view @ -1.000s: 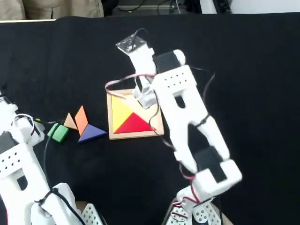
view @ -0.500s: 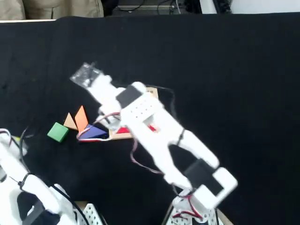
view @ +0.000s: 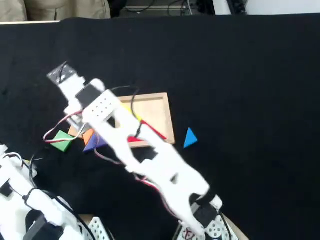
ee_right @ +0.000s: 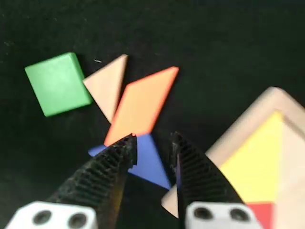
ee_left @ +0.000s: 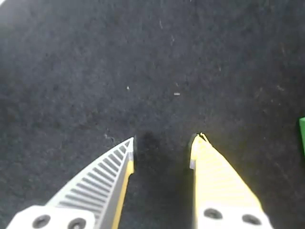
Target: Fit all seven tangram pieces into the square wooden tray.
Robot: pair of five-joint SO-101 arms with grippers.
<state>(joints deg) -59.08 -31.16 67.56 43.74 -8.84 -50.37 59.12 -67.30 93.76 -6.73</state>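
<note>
— Left end effector (ee_left: 163, 143) hangs over bare desk (ee_left: 143, 57), its jaws moderately apart and holding nothing. Do we have any worry there?

— Not there. Our worry begins further right. The green square (ee_right: 58, 83), the tan triangle (ee_right: 108, 86) and the orange parallelogram (ee_right: 142, 105) lie loose and close together. One corner of the parallelogram sits right against the tip of the dark blue triangle (ee_right: 150, 164).

— Is that where we have the right end effector (ee_right: 152, 143)?

— Yes. It sits above that tip with only a narrow gap between its fingers, gripping nothing. We cannot tell whether it touches the piece. If we descend here, one fingertip may land on the orange corner and shove it. The flat triangle could also skid away instead of lifting.

— And the tray (ee_right: 248, 125)?

— It lies just beside the blue triangle, with the yellow triangle (ee_right: 252, 162) and the red triangle (ee_right: 259, 214) already inside. A dragged piece could jam against its rim. Beyond it the light blue triangle (view: 190, 137) lies on the desk, so we judge five pieces are not yet placed.
</note>
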